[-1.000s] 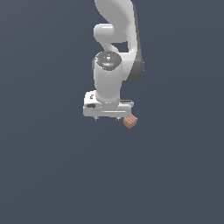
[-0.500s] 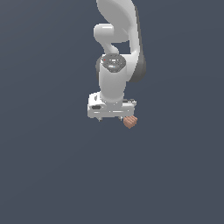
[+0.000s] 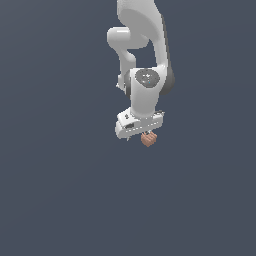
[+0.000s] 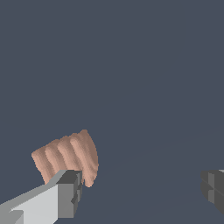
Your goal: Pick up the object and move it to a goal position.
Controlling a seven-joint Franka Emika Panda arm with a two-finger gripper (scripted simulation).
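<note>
White two-fingered gripper (image 3: 142,136) spread wide, grasping nothing; wrist view shows one grey fingertip (image 4: 70,192) just beside the small salmon-brown ridged blocky lump (image 4: 68,157). No legible writing or containers.

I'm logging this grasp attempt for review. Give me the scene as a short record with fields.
arm: white Panda arm, reaching down
gripper: gripper, jaws wide apart
object: salmon-brown ridged lump
object position: beside one finger, far from the other; whether it touches cannot be told
grasp: not closed on the lump
surface: plain dark grey floor
goal marker: none visible
</note>
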